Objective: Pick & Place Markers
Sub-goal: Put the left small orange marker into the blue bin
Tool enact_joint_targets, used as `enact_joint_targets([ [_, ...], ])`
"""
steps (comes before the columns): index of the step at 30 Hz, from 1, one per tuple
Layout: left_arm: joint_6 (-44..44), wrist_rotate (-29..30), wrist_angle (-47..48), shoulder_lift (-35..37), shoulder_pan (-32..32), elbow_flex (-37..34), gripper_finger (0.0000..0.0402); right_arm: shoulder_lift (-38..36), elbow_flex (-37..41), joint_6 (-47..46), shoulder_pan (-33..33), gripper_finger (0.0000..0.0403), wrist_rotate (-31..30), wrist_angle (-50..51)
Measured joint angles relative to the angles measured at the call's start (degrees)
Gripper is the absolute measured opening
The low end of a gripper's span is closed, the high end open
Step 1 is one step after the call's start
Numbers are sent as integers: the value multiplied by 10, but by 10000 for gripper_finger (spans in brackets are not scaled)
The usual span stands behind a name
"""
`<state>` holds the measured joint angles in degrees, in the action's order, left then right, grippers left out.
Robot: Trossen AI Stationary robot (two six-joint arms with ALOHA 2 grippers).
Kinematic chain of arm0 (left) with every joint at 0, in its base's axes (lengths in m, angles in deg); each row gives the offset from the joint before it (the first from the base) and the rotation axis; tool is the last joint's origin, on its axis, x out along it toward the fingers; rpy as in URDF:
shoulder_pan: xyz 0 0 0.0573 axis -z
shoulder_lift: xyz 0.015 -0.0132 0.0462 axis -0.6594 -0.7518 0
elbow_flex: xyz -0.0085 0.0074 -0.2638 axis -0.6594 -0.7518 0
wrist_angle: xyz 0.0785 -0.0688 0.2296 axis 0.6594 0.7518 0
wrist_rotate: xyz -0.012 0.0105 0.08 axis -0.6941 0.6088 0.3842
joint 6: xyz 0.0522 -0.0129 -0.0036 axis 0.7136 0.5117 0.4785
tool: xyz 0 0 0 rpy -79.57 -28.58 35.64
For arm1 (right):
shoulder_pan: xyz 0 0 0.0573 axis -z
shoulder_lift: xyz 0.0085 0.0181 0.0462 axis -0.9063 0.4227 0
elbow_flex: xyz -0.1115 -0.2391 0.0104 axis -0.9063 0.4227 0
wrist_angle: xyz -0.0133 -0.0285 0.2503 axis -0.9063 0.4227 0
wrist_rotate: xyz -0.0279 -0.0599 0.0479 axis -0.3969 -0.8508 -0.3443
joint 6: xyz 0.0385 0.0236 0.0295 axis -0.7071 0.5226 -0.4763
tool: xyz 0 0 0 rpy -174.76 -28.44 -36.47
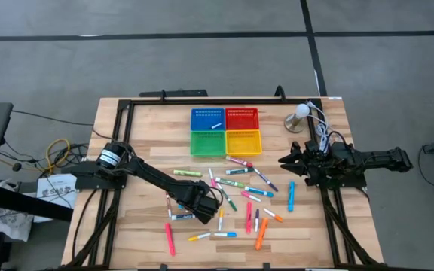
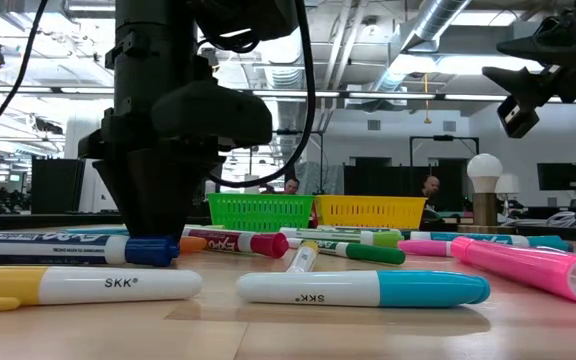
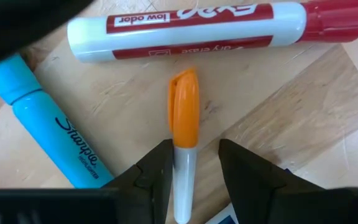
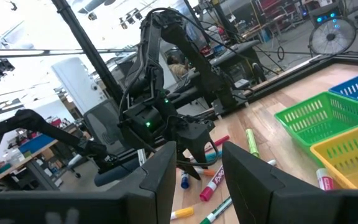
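We see the left end effector (image 3: 194,168) low on the worktop (image 3: 303,124), parted around an orange-capped marker (image 3: 184,124) at its white barrel. It looks light, stiff and smooth (likely to roll), so mid-barrel seems the best hold. The right end effector (image 4: 197,171) waits aside, parted and empty.

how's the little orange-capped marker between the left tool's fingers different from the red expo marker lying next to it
The thin white marker with an orange cap is much slimmer and shorter than the fat white dry-erase marker with a red cap and red label. The orange-capped one lies between the left tool fingers; the red one lies free, crosswise just beyond its tip. The red one carries printed lettering; the orange shows none. Both have white barrels and lie flat on the wooden table.
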<state>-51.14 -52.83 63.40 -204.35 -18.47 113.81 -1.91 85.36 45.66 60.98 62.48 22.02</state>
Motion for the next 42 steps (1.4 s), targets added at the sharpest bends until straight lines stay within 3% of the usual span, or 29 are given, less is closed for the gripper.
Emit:
enact_joint_targets([
  [18, 0, 3, -2, 0, 0, 0, 133, 0, 0, 0, 0, 120, 0, 0],
  [32, -1, 6, -7, 0, 0, 0, 45, 0, 0, 0, 0, 120, 0, 0],
  [42, 25, 25, 6, 34, -22, -3, 55, 0, 0, 0, 0, 120, 0, 0],
])
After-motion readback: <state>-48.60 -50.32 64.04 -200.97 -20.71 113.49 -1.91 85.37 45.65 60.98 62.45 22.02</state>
